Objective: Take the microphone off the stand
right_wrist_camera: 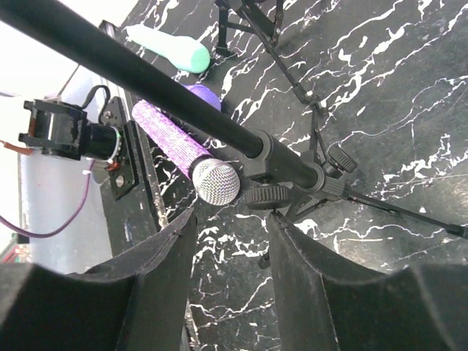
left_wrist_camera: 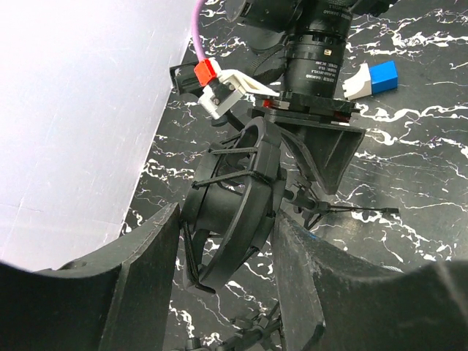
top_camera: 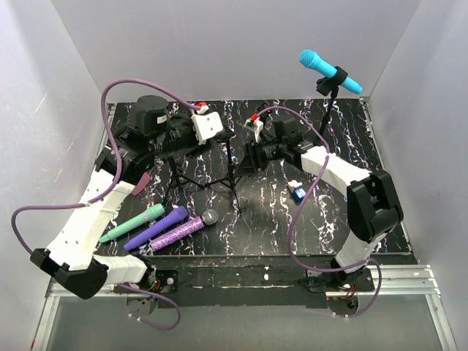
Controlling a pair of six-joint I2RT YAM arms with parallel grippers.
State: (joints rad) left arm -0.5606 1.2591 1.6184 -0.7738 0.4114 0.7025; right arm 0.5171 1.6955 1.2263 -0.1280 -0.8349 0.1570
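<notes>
Microphone (top_camera: 330, 72) (cyan, clipped) sits seemingly well beyond right claw (right_wrist_camera: 230, 219).

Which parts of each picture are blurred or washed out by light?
Top external: even light, sharp throughout, the turquoise microphone crisp. Left wrist: the left pincer blurs dark at the bottom edge; the shock mount is sharp. Right wrist: top-left corner washed out white; the stand pole soft near the lens, the glitter microphone sharp.

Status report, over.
Left gripper closed on black shock mount. Right gripper open by the centre stand pole. Blue microphone clipped on rear stand, untouched.
</notes>
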